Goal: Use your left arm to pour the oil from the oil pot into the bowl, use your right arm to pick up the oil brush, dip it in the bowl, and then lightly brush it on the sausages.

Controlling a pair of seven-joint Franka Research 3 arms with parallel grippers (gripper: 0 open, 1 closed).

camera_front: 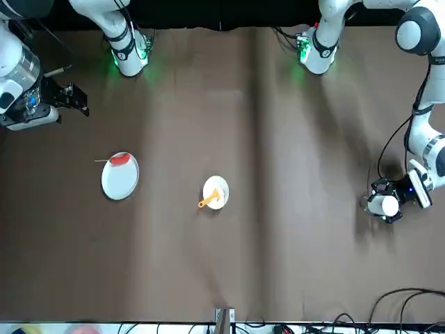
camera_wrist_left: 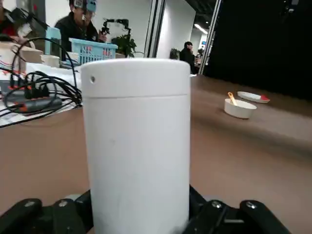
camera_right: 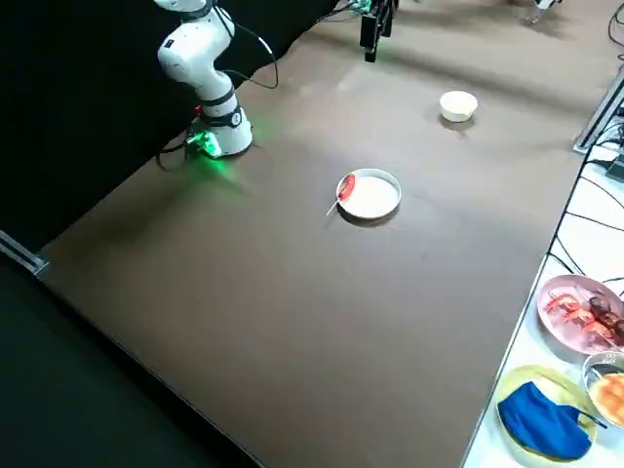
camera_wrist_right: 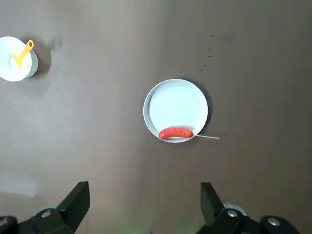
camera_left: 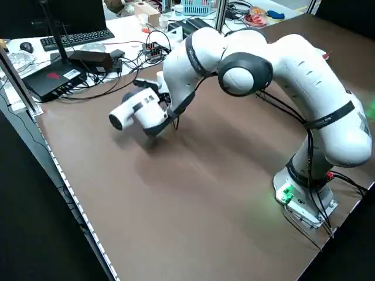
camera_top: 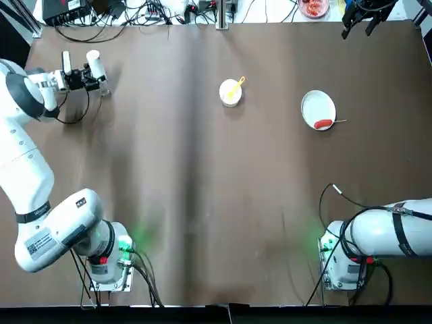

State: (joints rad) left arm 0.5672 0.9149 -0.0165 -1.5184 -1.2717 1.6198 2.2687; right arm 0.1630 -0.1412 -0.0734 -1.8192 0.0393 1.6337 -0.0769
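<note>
Early in the task, by the look of things. Left gripper (camera_top: pixel 86 75) out at the far left of the table, fingers clamped on the oil pot (camera_top: pixel 94 64), white cap filling the left wrist view (camera_wrist_left: pixel 135 141); whether lifted off the surface or resting on it, hard to tell. Well apart from there, near the table's middle, the bowl (camera_top: pixel 230 92), with the oil brush (camera_top: pixel 235 86) already standing in it, yellow-orange handle leaning out over the rim. No way of telling from here whether any oil is in the bowl; judged not poured yet, given the pot so far from it. To the right of the bowl, the plate (camera_top: pixel 309 101) with the sausage (camera_top: pixel 323 123) lying at its edge, skewer stick poking past the rim. Right gripper (camera_top: pixel 361 15) raised high above the right part of the table, fingers spread apart, holding nothing, looking straight down on plate and sausage in the right wrist view (camera_wrist_right: pixel 176 133). Left to do: carrying the pot over, pouring, then picking up the brush, dipping and brushing.
</note>
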